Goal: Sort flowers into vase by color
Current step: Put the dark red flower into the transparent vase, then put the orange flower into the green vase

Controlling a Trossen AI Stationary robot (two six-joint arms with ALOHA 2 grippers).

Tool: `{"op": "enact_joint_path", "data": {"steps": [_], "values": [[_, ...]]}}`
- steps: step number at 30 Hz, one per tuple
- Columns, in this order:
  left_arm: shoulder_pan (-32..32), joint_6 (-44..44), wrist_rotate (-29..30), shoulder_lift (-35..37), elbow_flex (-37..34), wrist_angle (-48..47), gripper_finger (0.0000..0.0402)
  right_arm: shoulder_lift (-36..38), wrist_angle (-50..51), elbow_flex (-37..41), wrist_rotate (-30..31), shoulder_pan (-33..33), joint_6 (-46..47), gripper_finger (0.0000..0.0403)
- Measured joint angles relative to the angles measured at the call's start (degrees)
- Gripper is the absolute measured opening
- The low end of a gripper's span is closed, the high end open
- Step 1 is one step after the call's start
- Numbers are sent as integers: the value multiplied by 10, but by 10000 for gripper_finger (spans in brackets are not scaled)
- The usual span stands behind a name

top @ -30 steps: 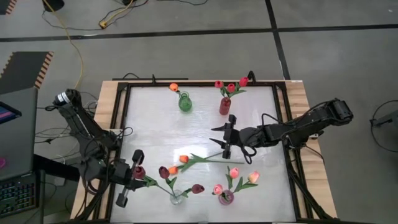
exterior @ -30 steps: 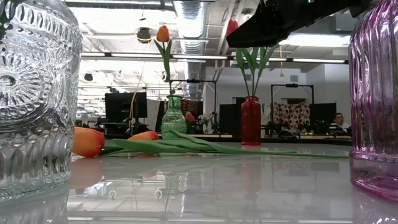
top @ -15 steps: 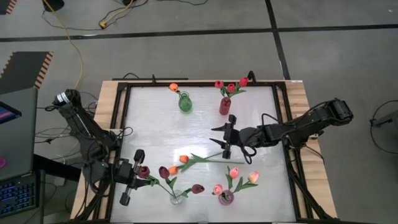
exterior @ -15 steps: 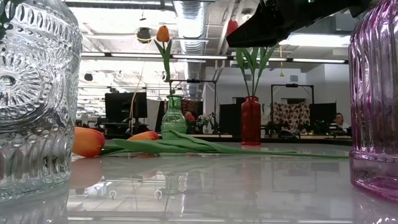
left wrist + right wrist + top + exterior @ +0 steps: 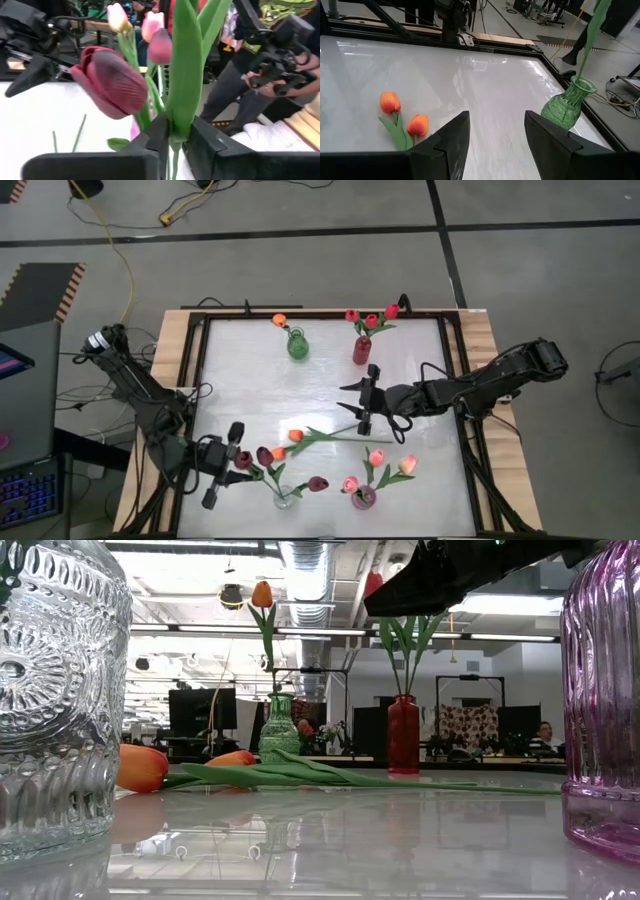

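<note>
A dark maroon tulip (image 5: 112, 82), its petals finely ribbed and cupped into a soft oval, stood on a thin green stem with a broad, smooth leaf (image 5: 184, 65) that ran down between the left gripper's (image 5: 224, 464) blocky dark fingers, which sat close against the leaf; whether they still pinched it could not be told. This flower leaned over the clear vase (image 5: 284, 498) of embossed, patterned glass at the near edge of the glossy white table (image 5: 320, 380), where other maroon heads already rested. Beside it, a ribbed pink glass vase (image 5: 363, 497) held pale pink tulips. Two orange tulips (image 5: 402, 119) lay flat on the tabletop, stems trailing toward the middle. At the far edge, a textured green bottle-shaped vase (image 5: 297, 345) held one orange tulip, and a slim red vase (image 5: 361, 349) held red ones. The right gripper (image 5: 362, 402) hovered mid-table above the loose stems, its angular fingers half open and holding nothing.
</note>
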State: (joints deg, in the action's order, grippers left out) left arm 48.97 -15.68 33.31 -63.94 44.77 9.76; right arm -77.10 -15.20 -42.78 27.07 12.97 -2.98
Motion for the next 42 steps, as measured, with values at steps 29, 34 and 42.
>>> {"op": "enact_joint_path", "data": {"steps": [29, 34, 42], "values": [[-2, -26, -107, 64, 0, -145, 151, 0, 2, 0, 0, 0, 0, 214], [-3, -39, -102, 82, 0, -222, 151, 0, 16, 0, 0, 0, 1, 214], [-3, -166, -23, 86, 0, -379, 151, 0, 115, 0, -44, 0, 80, 214]]}}
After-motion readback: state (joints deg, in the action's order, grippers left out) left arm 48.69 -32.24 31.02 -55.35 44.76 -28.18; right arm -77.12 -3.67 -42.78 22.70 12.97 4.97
